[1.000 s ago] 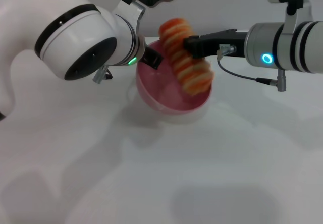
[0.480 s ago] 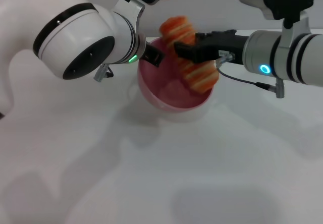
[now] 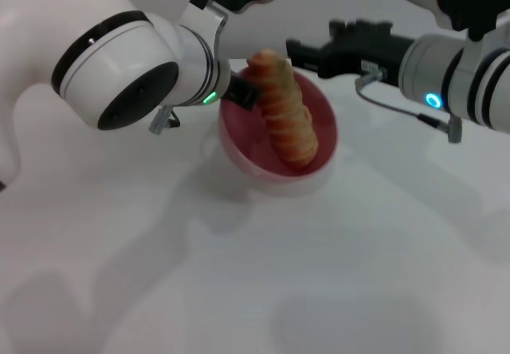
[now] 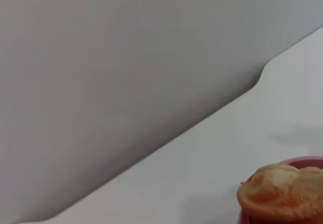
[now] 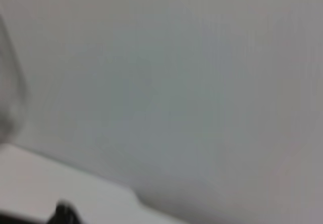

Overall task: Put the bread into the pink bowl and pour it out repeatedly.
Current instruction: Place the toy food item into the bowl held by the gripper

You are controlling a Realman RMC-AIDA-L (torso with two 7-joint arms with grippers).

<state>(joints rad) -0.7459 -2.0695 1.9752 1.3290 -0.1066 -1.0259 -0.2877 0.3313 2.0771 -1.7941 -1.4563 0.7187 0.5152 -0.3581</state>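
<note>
Bread (image 3: 283, 119) now lies in the pink bowl (image 3: 323, 131), released by the right claw (image 3: 299, 51), seemingly spread and withdrawn; left claw (image 3: 239, 92) pinches the rim, keeping the bowl upright.

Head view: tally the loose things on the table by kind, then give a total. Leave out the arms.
Bread: 1, lying inside the bowl
Bowl: 1, pink
Total: 2
</note>
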